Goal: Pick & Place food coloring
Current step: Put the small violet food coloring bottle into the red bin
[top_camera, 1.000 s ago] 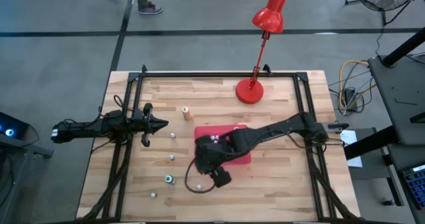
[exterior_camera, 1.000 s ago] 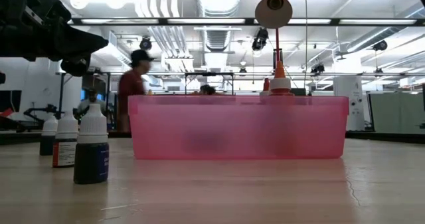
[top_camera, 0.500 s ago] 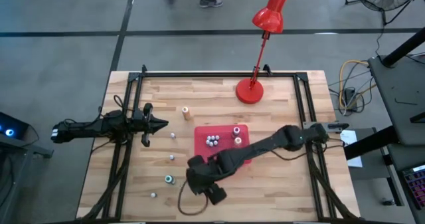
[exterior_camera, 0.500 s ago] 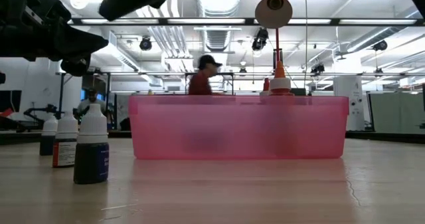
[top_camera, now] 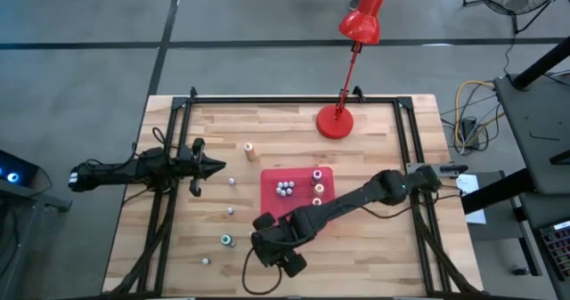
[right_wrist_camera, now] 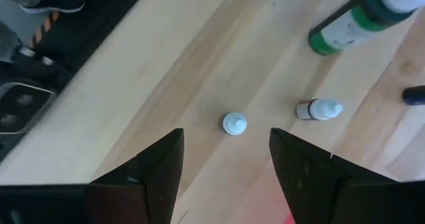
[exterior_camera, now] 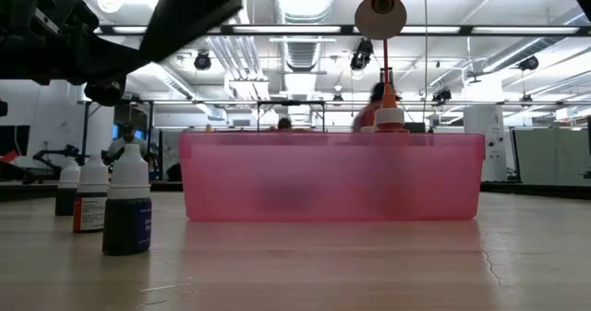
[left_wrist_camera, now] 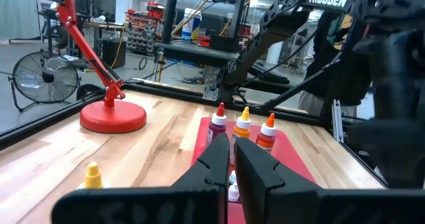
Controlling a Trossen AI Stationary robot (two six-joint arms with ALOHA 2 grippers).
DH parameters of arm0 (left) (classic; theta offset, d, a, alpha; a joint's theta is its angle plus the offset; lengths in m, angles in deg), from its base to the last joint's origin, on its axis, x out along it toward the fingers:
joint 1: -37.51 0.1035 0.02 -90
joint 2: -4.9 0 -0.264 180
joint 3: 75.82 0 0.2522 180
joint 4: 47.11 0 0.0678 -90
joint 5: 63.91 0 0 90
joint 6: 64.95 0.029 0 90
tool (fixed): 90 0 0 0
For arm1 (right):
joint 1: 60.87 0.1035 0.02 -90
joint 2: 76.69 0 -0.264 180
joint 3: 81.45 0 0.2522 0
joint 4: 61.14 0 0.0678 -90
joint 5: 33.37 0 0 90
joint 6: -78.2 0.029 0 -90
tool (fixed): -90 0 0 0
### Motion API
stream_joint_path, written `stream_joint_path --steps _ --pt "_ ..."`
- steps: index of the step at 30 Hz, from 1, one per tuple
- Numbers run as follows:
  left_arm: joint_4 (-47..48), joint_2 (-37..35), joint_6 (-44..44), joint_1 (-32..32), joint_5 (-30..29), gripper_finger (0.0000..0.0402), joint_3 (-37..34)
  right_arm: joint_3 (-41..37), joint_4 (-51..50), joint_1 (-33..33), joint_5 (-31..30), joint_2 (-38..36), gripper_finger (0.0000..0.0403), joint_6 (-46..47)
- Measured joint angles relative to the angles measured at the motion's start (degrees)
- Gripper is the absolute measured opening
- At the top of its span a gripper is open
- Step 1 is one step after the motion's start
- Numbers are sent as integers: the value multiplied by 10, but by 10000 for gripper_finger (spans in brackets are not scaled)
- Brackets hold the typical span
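The food coloring is a set of tiny bottles. Several stand in the red tray [top_camera: 298, 206]: a white-capped cluster [top_camera: 285, 189] and three coloured ones [left_wrist_camera: 244, 121]. Loose bottles stand on the wood: an orange-capped one [top_camera: 249, 149], white ones [top_camera: 232, 182] [top_camera: 230, 211] [top_camera: 205, 261] and a teal one [top_camera: 227, 240]. My right gripper [top_camera: 263, 242] hangs open off the tray's near left corner, slanting down. In the right wrist view its fingers [right_wrist_camera: 226, 144] frame a white-capped bottle [right_wrist_camera: 234, 123] without touching it. My left gripper [top_camera: 214, 166] waits shut at the left.
A red desk lamp stands on its round base [top_camera: 335, 122] at the table's far edge. Black frame rails [top_camera: 169, 202] run along the table's sides. In the right wrist view a green bottle [right_wrist_camera: 352, 18] and another small bottle [right_wrist_camera: 319, 109] sit beyond the fingers.
My right gripper has moved from above the tray toward the table's near left and gone down, uncovering the tray and its bottles. Its fingers have stayed open. A person has walked past beyond the table.
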Motion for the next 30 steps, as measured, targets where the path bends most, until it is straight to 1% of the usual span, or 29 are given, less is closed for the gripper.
stream_joint_path --steps 5,13,19,21,30 --pt "0 0 0 0 0 0 0 -38 57 3 -13 0 215 1" --pt "0 0 0 0 0 0 0 -86 94 3 -15 0 215 11" --pt "0 0 0 0 0 0 0 -117 144 3 -22 -1 215 16" --pt "0 0 0 0 0 0 0 -125 149 3 -30 -1 215 17" --pt "0 0 0 0 0 0 0 -140 187 2 -30 -1 214 18"
